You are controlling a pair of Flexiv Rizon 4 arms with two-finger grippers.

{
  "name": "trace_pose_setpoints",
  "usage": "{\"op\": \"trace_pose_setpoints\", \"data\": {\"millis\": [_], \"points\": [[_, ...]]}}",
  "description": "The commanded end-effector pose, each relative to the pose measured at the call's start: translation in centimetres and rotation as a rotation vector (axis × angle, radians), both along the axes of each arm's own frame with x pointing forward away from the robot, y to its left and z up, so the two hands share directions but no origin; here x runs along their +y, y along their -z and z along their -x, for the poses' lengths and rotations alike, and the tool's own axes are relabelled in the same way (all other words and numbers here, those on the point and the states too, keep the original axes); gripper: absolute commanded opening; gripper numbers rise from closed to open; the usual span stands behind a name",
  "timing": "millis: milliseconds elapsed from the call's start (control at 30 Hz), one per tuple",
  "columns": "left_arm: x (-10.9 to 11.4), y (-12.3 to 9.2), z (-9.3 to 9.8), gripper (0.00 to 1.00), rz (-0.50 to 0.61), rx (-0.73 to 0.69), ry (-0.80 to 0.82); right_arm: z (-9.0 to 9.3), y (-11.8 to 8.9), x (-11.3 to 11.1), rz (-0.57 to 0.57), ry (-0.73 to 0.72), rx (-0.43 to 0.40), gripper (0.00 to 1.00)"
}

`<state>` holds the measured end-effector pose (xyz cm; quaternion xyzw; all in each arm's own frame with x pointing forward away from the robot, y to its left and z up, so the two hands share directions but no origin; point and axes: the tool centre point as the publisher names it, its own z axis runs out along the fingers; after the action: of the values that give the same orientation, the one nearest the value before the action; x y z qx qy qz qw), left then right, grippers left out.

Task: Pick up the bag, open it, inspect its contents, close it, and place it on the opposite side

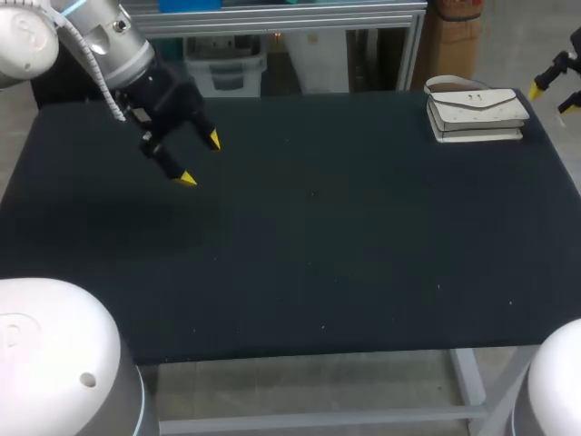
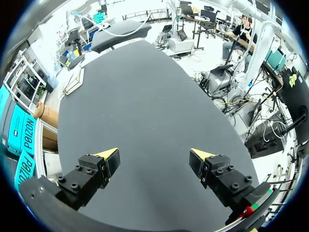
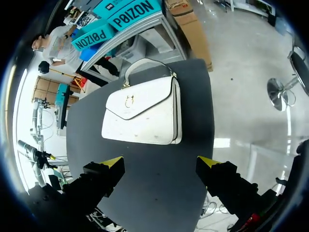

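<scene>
Our left gripper (image 1: pixel 200 159) hangs over the upper left of the dark table (image 1: pixel 318 254), its fingers spread wide with nothing between them. The white bag (image 1: pixel 477 111) lies in the upper right corner, flap shut. Our right gripper (image 3: pixel 160 162) sits at the upper right edge, fingers wide apart and empty, with the bag just ahead of it.

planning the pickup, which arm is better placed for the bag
Right: its open jaws hover close to the white bag at the far right corner; the left jaws sit across the table.
</scene>
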<state>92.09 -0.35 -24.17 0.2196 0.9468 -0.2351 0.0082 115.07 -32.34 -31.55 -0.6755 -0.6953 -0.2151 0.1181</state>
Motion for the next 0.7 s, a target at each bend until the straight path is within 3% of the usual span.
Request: {"op": "trace_pose_setpoints", "data": {"millis": [33,200,367,700], "points": [[-0.5,0.3,-0.7,1.00,0.008,0.005,0.041,-3.5,1.5,-1.5,-0.081,-0.050,0.101,1.00],[-1.1,0.7,-1.5,1.00,0.024,0.028,0.018,-5.0,2.6,-1.5,-0.094,-0.046,0.112,1.00],[-2.0,1.5,-3.2,1.00,0.020,0.060,-0.181,-6.0,3.4,-1.3,-0.111,-0.044,0.115,1.00],[-1.3,3.6,-3.8,1.00,0.088,0.023,-0.302,-7.1,4.6,-0.6,-0.143,-0.054,0.119,1.00]]}}
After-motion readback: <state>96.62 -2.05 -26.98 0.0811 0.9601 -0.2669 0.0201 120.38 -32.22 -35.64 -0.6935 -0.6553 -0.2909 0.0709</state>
